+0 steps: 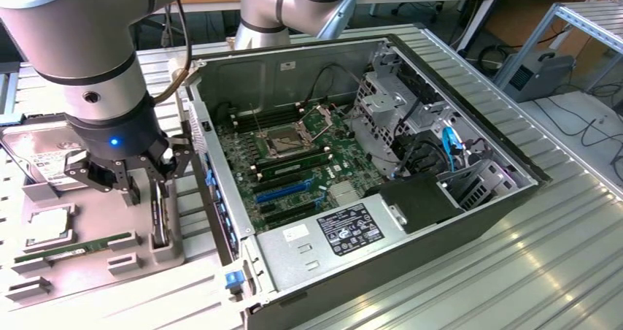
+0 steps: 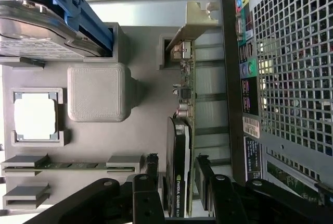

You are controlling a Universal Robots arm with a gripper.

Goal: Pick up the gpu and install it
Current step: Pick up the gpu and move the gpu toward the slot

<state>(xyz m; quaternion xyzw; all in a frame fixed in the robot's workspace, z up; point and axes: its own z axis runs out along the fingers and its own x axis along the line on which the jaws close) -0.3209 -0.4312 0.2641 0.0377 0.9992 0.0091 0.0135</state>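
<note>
the gpu is standing on its edge in a slot of the grey tray, not in the case yet. the gripper sits right over it, fingers part open, one each side of the card, nothing clamped. the wrist view gives you the silver bracket, the green board edge and the case's back grille. the exterior view gives the open case at 3 o'clock from the card with the motherboard bare, hdd at 10, cpu at 9, ram at 8.
</note>
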